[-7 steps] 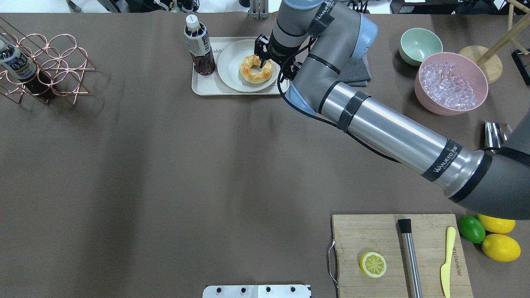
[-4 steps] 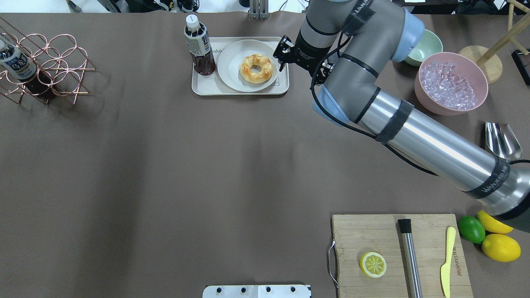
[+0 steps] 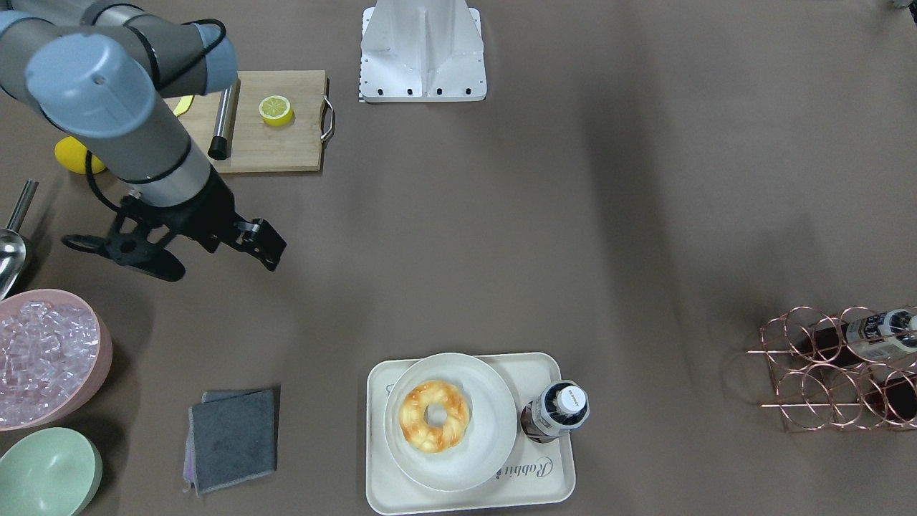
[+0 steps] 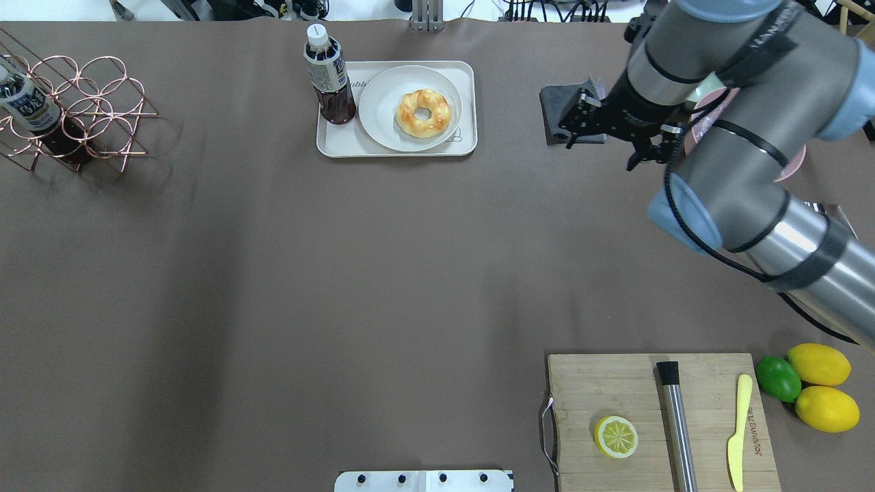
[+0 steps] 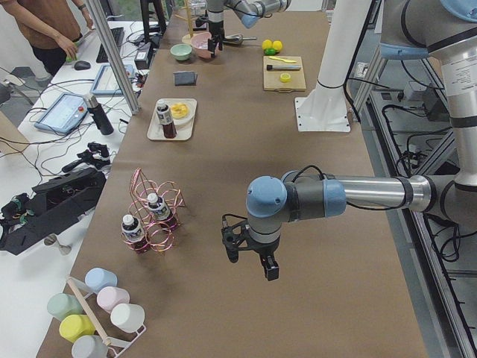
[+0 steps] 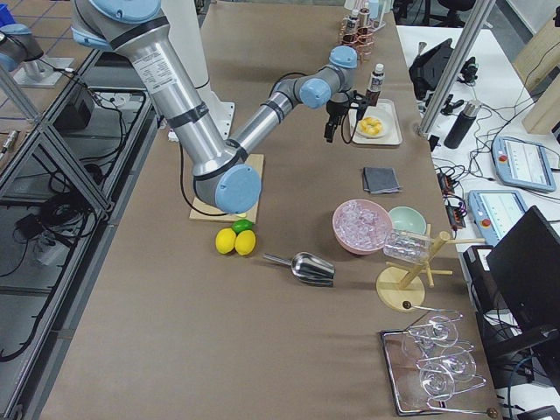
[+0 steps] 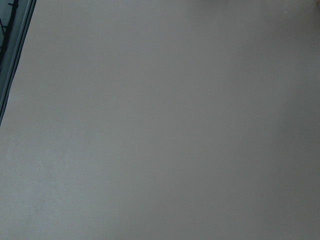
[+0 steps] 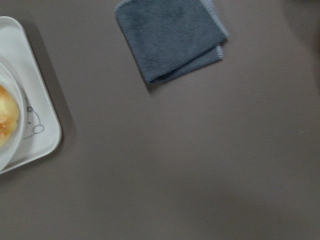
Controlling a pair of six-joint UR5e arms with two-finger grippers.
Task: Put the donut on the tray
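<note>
The donut (image 4: 424, 113) is golden-orange and lies on a round white plate (image 4: 383, 130) that sits on the cream tray (image 4: 342, 143). It also shows in the front view (image 3: 435, 416), with the tray (image 3: 534, 476) under the plate. My right gripper (image 4: 600, 147) is shut and empty, above the bare table to the right of the tray, by a grey cloth (image 4: 562, 102). In the front view the right gripper (image 3: 218, 265) has its fingers close together. The right wrist view shows the tray's corner (image 8: 45, 132) and the donut's edge (image 8: 6, 117). My left gripper (image 5: 250, 257) shows only in the left side view; I cannot tell its state.
A dark drink bottle (image 4: 329, 76) stands on the tray's left end. A pink bowl of ice (image 3: 43, 358) and a green bowl (image 3: 46, 473) stand near the cloth (image 3: 233, 437). A copper wire rack (image 4: 75, 109) stands far left. A cutting board (image 4: 615, 383) holds a lemon half (image 4: 615, 436).
My right gripper has left the donut and moved right, off the tray, to beside the grey cloth. The donut stays on the plate.
</note>
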